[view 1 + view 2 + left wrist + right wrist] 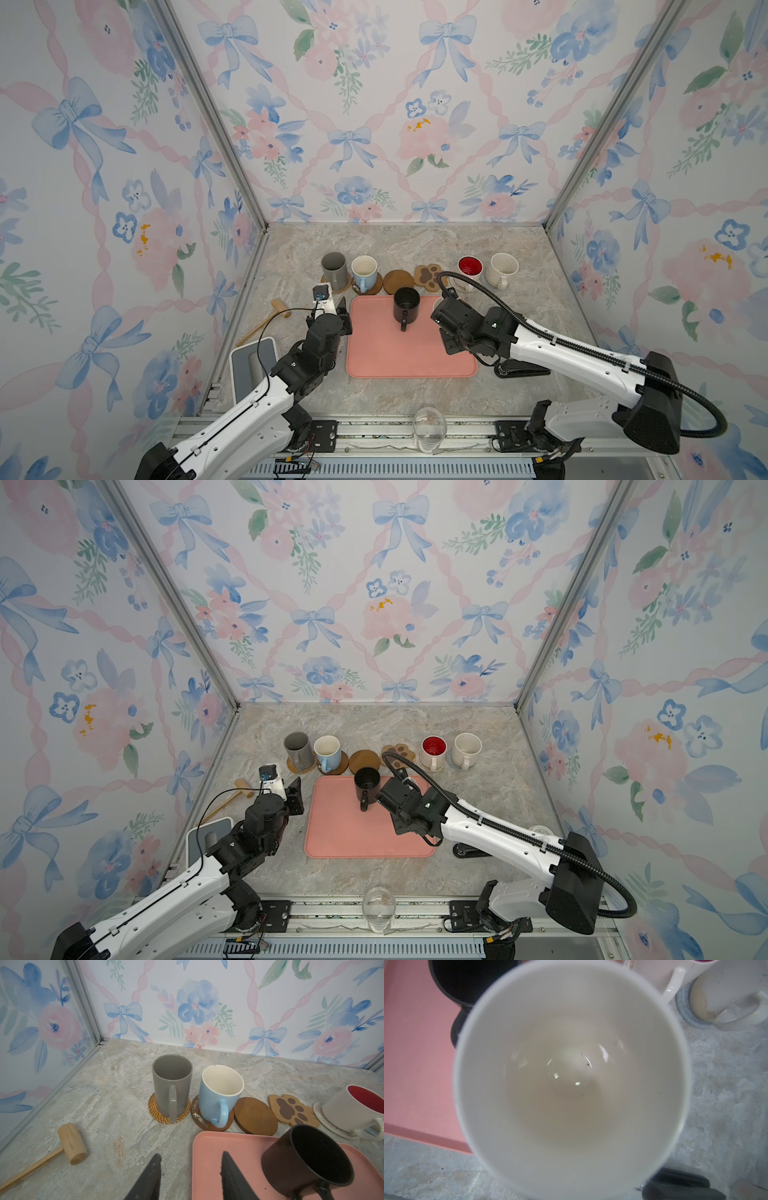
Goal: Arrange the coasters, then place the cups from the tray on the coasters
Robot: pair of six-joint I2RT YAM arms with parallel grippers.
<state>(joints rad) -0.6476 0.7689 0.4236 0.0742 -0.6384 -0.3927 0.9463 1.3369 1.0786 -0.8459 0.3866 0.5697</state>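
In both top views the pink tray [399,357] lies mid-table with a black cup [406,307] upright on its far part. Behind it stand a grey cup [333,268] on a rattan coaster, a pale blue cup [364,272] on a brown coaster, a bare brown coaster [399,281], a paw-print coaster [428,276], a red-inside cup [469,268] and a cream cup [503,270] on pale coasters. My right gripper [442,301] is shut on another cream-white cup [571,1076], which hides its fingers, over the tray's right edge. My left gripper [190,1159] is open and empty at the tray's left edge.
A wooden mallet [276,309] lies left of the tray, and a grey-white box [253,365] sits by the left wall. A clear glass [430,428] stands at the front rail. A black object [519,368] lies right of the tray under my right arm.
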